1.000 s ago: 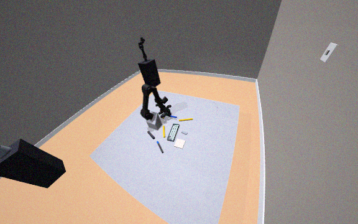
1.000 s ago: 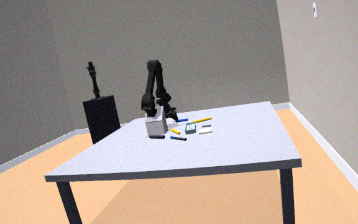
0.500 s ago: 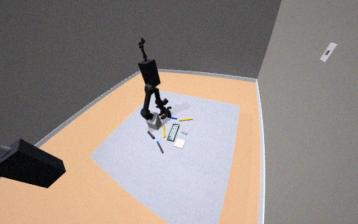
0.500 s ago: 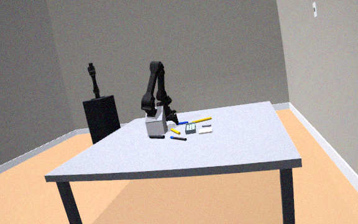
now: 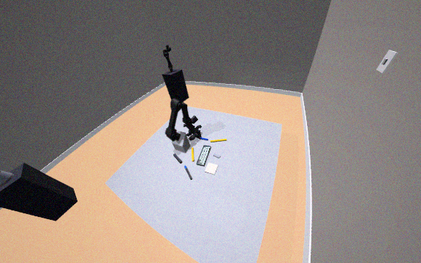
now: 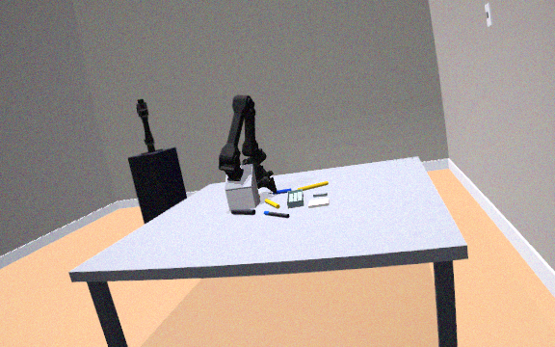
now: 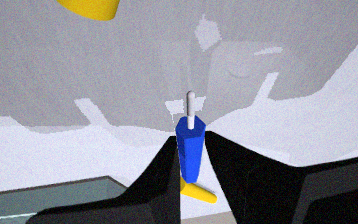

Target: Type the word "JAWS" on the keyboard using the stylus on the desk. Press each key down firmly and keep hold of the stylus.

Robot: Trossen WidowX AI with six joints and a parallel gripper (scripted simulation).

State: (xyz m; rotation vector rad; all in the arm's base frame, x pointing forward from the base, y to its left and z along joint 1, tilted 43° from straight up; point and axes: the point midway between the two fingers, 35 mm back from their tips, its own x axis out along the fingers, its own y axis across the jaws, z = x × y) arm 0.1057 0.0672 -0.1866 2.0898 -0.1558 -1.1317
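My gripper (image 5: 200,136) (image 6: 274,192) (image 7: 190,139) is shut on the blue stylus (image 5: 205,139) (image 6: 284,191) (image 7: 190,159). The stylus has a thin pale tip, which points away from the fingers in the wrist view. The gripper is low over the table near the grey block, beyond the keyboard's far end in the top view. The keyboard (image 5: 204,155) (image 6: 295,199) (image 7: 55,198) is dark green-grey with pale keys and lies flat. Only part of it shows in the wrist view, at the lower left. Its letters are too small to read.
A yellow stick (image 5: 218,140) (image 6: 313,186) lies beyond the keyboard, and another yellow stick (image 5: 193,154) (image 6: 272,203) beside it. A dark cylinder (image 5: 177,158), a dark blue-ended pen (image 5: 188,172), a white pad (image 5: 211,168) and a small grey piece (image 5: 216,155) lie nearby. The grey block (image 6: 243,197) stands beside the arm.
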